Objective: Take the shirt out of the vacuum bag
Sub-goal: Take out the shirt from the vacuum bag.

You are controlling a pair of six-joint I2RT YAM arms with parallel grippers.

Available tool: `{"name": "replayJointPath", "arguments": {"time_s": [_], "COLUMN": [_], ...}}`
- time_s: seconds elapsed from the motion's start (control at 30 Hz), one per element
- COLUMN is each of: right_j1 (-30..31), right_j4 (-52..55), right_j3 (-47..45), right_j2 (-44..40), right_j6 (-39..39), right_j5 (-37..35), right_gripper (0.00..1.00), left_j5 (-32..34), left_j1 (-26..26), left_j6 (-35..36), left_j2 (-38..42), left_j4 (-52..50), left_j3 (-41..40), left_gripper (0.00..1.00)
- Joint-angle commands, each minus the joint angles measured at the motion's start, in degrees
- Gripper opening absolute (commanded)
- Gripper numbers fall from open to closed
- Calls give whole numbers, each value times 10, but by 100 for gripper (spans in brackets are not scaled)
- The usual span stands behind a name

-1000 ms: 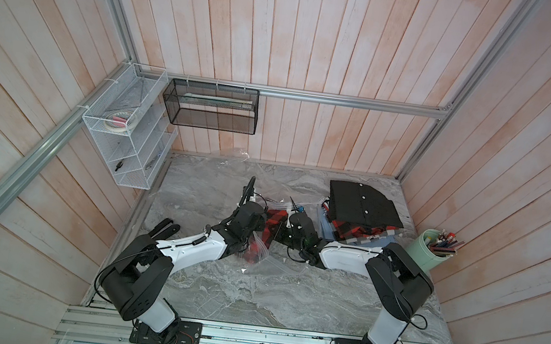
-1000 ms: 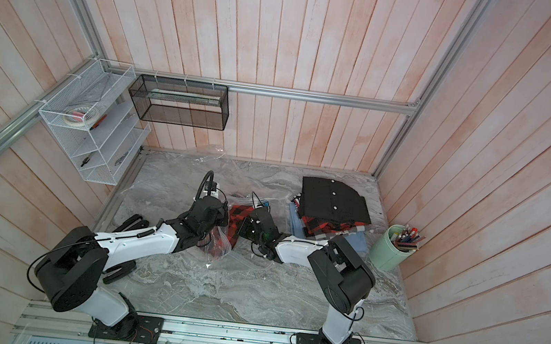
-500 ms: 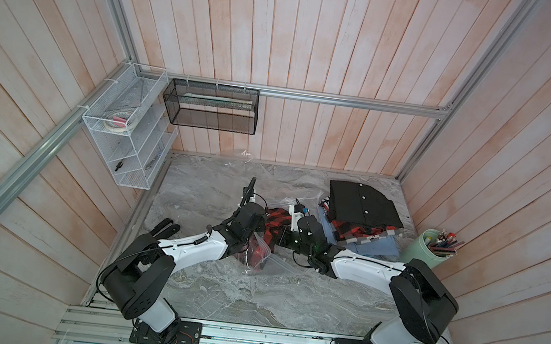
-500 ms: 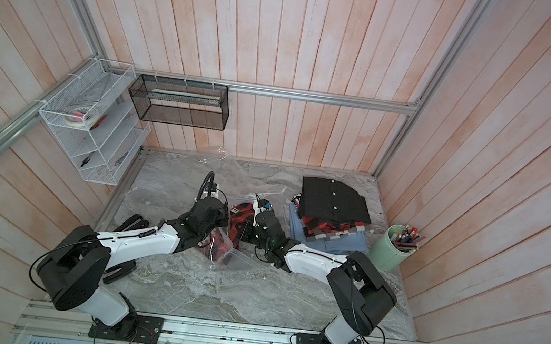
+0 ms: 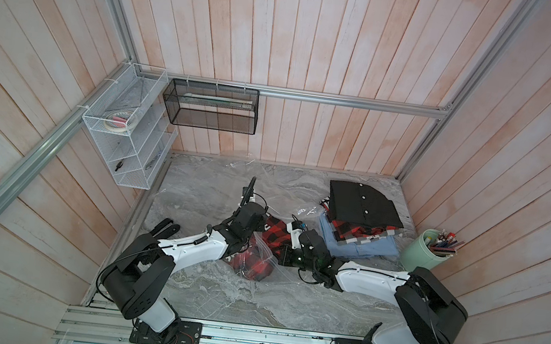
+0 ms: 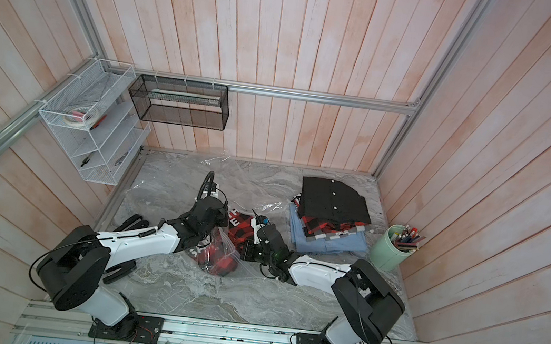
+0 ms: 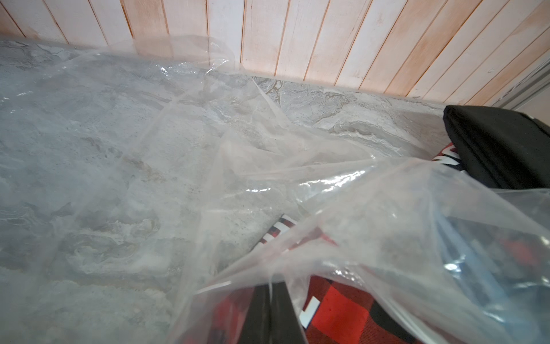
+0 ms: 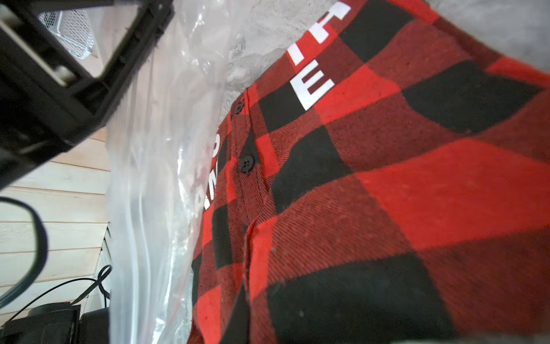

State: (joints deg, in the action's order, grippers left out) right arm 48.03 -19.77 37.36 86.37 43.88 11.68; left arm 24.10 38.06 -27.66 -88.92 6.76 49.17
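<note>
A red-and-black plaid shirt with white letters lies mid-table, partly inside the clear vacuum bag. One end still shows through the film. My left gripper is shut on a fold of the bag's film, as the left wrist view shows, with the bag spreading toward the back wall. My right gripper is shut on the shirt. The plaid cloth fills the right wrist view and hides the fingertips, and the bag hangs beside it.
A stack of folded shirts, black one on top, sits at the back right. A green cup of pens stands by the right wall. A white wire rack and a black mesh basket hang on the walls.
My right arm has drawn back toward the front right with the shirt, and more plaid cloth now lies outside the bag. The left gripper has kept its hold on the film, hardly moving.
</note>
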Motion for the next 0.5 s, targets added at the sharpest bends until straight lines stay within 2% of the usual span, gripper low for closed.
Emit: {"name": "replayJointPath", "arguments": {"time_s": [0.0, 0.1, 0.47], "right_j1": [7, 4, -32], "right_j4": [35, 50, 89], "right_j3": [24, 46, 146], "right_j2": [-46, -64, -86], "right_j6": [-38, -58, -84], "right_j5": [-18, -44, -17], "right_gripper": [0, 0, 0], "left_j5": [9, 10, 11], "left_j1": [0, -1, 0], "left_j6": [-6, -11, -11], "left_j2": [-9, -12, -18], "left_j4": [9, 9, 10], "left_j3": [5, -1, -14], "left_gripper": [0, 0, 0]}}
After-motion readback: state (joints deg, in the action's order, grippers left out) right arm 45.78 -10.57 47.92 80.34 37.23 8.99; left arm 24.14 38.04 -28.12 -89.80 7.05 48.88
